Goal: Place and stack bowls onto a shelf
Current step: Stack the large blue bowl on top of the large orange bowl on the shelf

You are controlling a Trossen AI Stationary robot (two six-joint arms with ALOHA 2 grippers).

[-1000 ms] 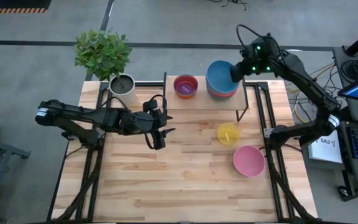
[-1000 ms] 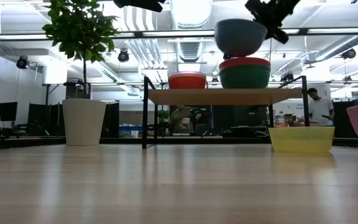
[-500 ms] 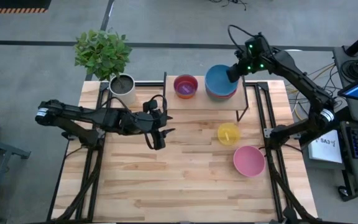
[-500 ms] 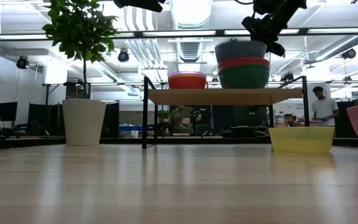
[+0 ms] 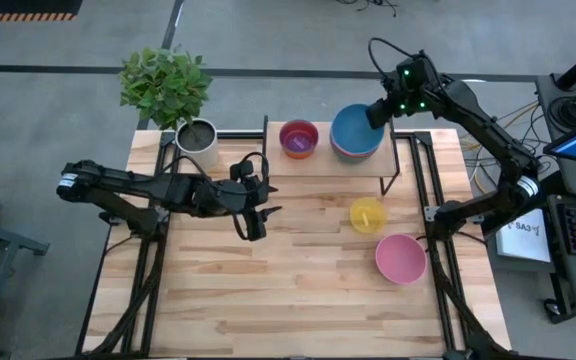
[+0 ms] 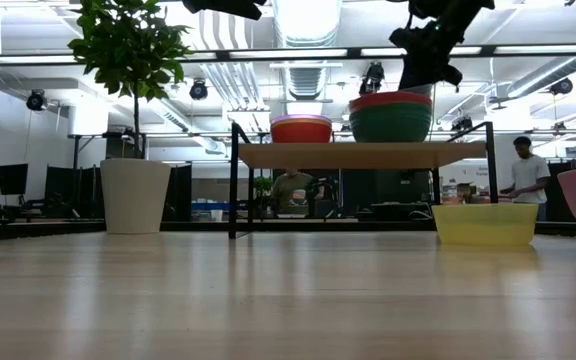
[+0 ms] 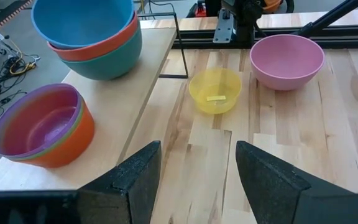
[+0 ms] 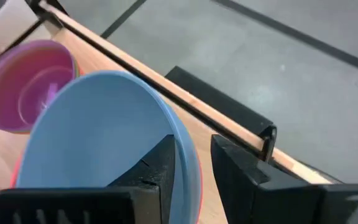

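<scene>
The light-wood shelf (image 5: 318, 165) stands at the table's far side. On its right end the blue bowl (image 5: 353, 130) sits nested in the red bowl (image 6: 392, 100), which sits in the teal bowl (image 6: 392, 122). My right gripper (image 5: 378, 112) is slightly open around the blue bowl's far right rim. On the shelf's left end a purple bowl (image 5: 299, 138) sits nested in an orange one (image 7: 73, 140). The yellow bowl (image 5: 367, 215) and the pink bowl (image 5: 401, 258) rest on the table. My left gripper (image 5: 253, 215) hovers open and empty left of the table's middle. My right gripper is slightly open around the blue bowl's rim (image 8: 182, 134) at its far right side, with one finger (image 8: 157, 171) inside the bowl and one (image 8: 241, 168) outside. The fingers come from above, slanting down. The bowl sits upright, nested in the red bowl on the shelf.
A grey plant pot (image 5: 196, 137) with a leafy plant stands at the table's far left corner. The shelf's black legs (image 5: 392, 180) stand on the table. The table's near half is bare wood. A person (image 6: 521, 170) stands in the room behind.
My right gripper has come down and slightly toward the table's left with the blue bowl. The bowl was lifted above the red and teal stack; now it sits sunk into the red bowl.
</scene>
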